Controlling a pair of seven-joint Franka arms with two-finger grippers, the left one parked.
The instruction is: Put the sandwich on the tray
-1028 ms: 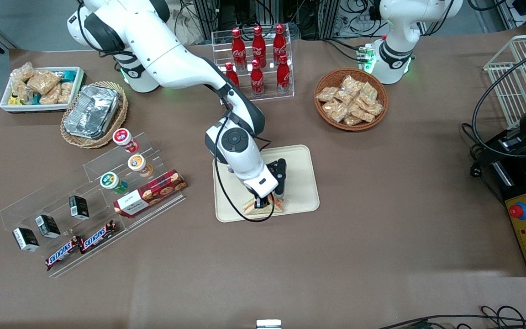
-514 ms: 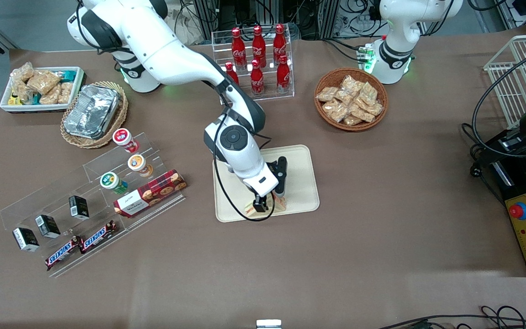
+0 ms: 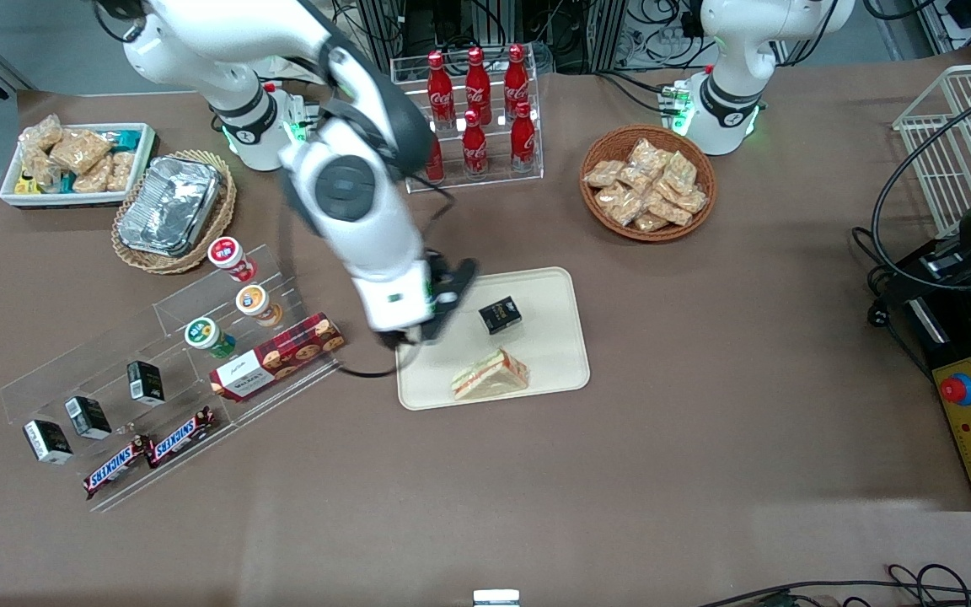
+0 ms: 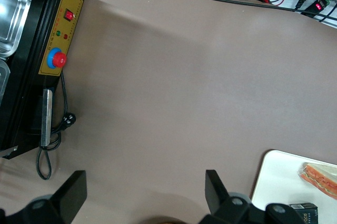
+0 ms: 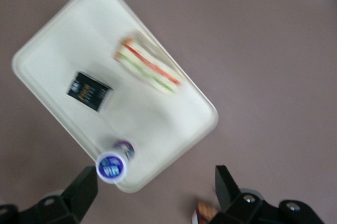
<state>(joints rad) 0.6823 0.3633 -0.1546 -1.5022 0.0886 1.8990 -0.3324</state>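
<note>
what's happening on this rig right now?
The sandwich lies on the tray, nearer the front camera than a small black box also on the tray. The right arm's gripper is raised over the tray's edge toward the working arm's end, holding nothing, fingers open. A small blue-lidded cup also stands on the tray. The placing looks done.

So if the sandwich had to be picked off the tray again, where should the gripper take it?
Probably from above, fingers across the two broad bread faces of the sandwich, which lies on the tray nearer the camera than the small black box. The open gripper hangs above the tray's edge.
</note>
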